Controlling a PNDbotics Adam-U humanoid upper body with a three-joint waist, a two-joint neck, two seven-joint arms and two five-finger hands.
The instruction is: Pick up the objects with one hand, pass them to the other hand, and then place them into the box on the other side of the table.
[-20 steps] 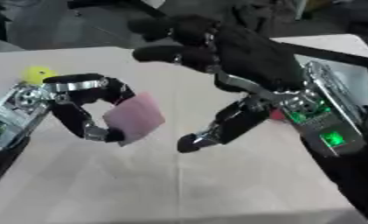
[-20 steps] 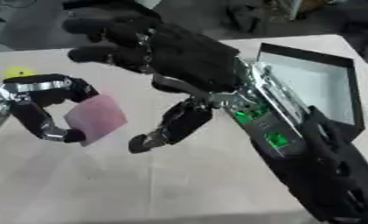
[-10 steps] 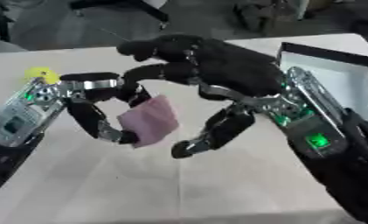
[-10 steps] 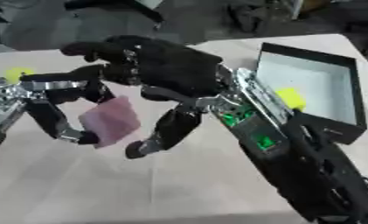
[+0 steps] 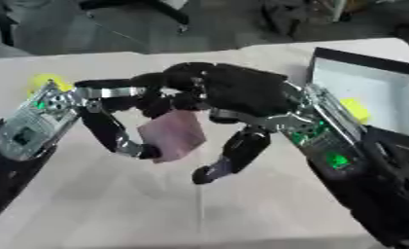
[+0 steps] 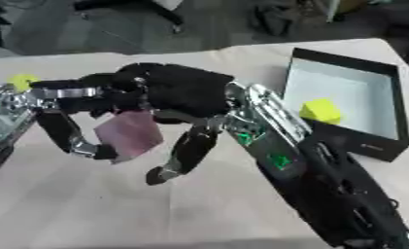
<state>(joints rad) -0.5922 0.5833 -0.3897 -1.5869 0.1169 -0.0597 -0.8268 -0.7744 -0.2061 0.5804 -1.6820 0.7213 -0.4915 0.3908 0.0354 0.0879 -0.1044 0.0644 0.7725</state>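
My left hand (image 5: 114, 114) holds the pink block (image 5: 174, 135) above the table (image 5: 97, 194), near the middle of it: my thumb is under the block's lower left corner and my fingers (image 5: 127, 91) are curled over its top, so the block is pinched between them and hangs tilted. My right hand (image 5: 233, 97) is just beside it, coming from the right. Its black palm covers the top right of the block and its fingers lie over the fingers of my left hand. The fingers are bent, but I cannot tell whether they already touch the block. My right thumb (image 5: 233, 155) points down and to the left, below the block and apart from it, so this hand is not closed around the block. On the right side of the table stands the black box (image 6: 386, 104), open, with a pale inside, and a yellow-green block (image 6: 320, 111) lies in it close to the near wall. At the far left of the table, behind my left wrist, there is a small yellow thing (image 5: 44, 81); I cannot make out its shape.
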